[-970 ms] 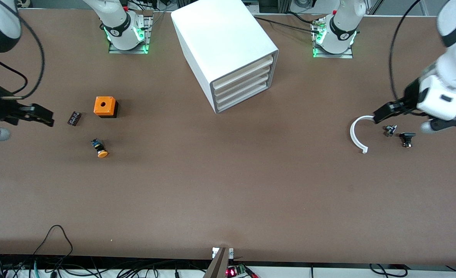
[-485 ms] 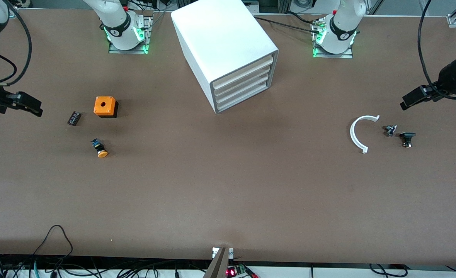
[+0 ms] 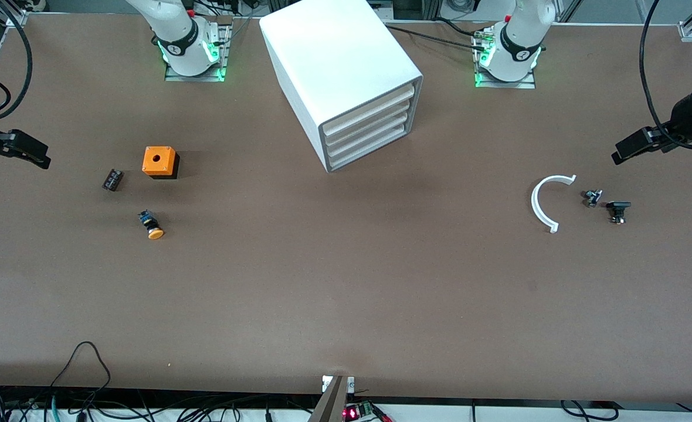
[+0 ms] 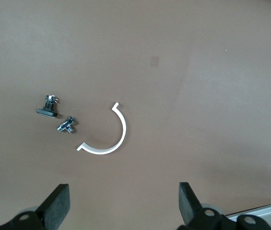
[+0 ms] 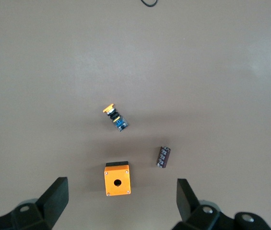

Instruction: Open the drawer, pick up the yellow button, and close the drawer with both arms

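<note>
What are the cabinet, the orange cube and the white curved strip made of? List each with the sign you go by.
Cabinet: looks like smooth white plastic with a grey rim; even, faintly glossy faces.
Orange cube: probably moulded plastic, matt orange top with a round hole and corner screws, over a black base.
White curved strip: seemingly thin rigid plastic, matt white, holding its arc flat on the table.

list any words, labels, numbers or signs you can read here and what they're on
No text can be read in these views.
Right arm's base band: a round white mark, too small to read.
Left arm's base band: the same kind of mark, too small to read.
Small black part beside the orange cube: faint pale markings, too blurred to read.
Cabinet, drawer, button and white curved piece: no lettering visible.
</note>
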Available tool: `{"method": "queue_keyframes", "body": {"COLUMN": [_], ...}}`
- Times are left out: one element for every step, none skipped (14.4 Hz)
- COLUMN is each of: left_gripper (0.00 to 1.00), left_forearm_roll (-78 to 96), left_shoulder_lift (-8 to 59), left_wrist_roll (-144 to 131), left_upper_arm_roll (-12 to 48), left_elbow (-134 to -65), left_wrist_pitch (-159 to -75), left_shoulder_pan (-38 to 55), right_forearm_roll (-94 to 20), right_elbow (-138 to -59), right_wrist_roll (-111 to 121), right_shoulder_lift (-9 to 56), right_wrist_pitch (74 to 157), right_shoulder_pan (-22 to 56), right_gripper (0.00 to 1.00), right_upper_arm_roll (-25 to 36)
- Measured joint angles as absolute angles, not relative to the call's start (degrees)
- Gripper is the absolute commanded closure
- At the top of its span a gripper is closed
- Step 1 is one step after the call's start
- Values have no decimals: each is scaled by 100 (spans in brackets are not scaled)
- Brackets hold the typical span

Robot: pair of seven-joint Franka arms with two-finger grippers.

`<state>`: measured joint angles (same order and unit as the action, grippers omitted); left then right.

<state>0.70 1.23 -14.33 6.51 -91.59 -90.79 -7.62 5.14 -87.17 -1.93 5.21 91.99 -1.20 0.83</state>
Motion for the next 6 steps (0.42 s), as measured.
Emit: {"method": "queue_keyframes", "body": {"left_gripper": [0,0,0,0,0,0], "left_forearm_roll": [70,70,70,70,70,70], "left_shoulder_lift": [123,123,123,123,123,123], "left_wrist_roll": [-1430,-1428,-1426,-1426,-1426,-1426], "left_upper_arm_roll": [651,652,652,653,657,661], "left_elbow": [-9159,-9159,-9159,-9159,-9159,-9159], "left_wrist_pitch": [-9077,-9075,-9074,-9073,-9071,-9069], "left_shoulder_pan": [-762,-762,-761,-761,-761,-760], "right_forearm_roll": [470,435,421,420,420,420], "right_elbow": [-8720,-8723,-8724,-8732,-8740,-8745], "right_wrist_roll": [-241,-270,-270,-251,-192,-133], "right_shoulder_lift": [497,464,434,404,381,364], "right_wrist_pitch": [9146,9107,9083,9065,9036,8987], "right_shoulder_pan": [-114,-109,-109,-109,-109,-109], "right_gripper": [0,0,0,0,0,0], "right_upper_arm_roll": [83,83,84,90,99,108]}}
